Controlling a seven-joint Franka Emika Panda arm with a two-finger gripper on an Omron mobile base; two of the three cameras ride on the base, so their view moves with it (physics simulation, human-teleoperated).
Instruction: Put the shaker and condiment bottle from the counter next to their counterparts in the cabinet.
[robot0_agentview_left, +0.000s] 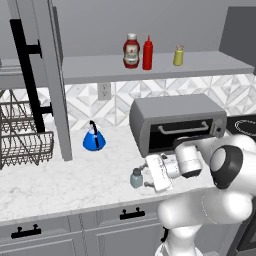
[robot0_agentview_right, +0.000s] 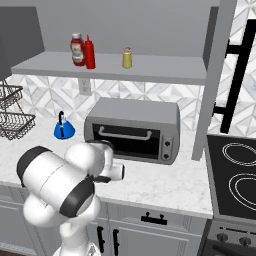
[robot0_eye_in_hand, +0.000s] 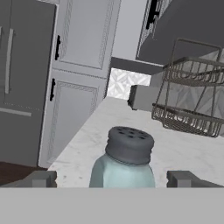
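Gripper (robot0_agentview_left: 146, 177) jaws are seen in the left base view spread wide, low over the counter (robot0_agentview_left: 60, 182), pointing sideways at the shaker (robot0_agentview_left: 136, 178), which stands upright on the stone just beside the fingers; whether it is touched cannot be told. Behind the arm a toaster oven (robot0_agentview_left: 175, 122) is set, and a blue kettle (robot0_agentview_left: 93, 138) stands farther left near the open cabinet door (robot0_agentview_left: 42, 80). On the cabinet shelf (robot0_agentview_left: 150, 72) the condiment bottle (robot0_agentview_left: 147, 53) is placed right beside the ketchup bottle (robot0_agentview_left: 131, 50), with the yellow shaker (robot0_agentview_left: 178, 55) apart to the right. In the right base view the same three are seen on the shelf: ketchup bottle (robot0_agentview_right: 77, 49), condiment bottle (robot0_agentview_right: 89, 52) and yellow shaker (robot0_agentview_right: 127, 58); the toaster oven (robot0_agentview_right: 134, 130) stands below, a stove (robot0_agentview_right: 235, 175) at the right. In the hand view the shaker (robot0_eye_in_hand: 124, 164) is framed between the two fingertips (robot0_eye_in_hand: 41, 178), upright on the counter (robot0_eye_in_hand: 87, 140), with a clear gap at each side; a wire rack (robot0_eye_in_hand: 192, 96) is seen beyond.
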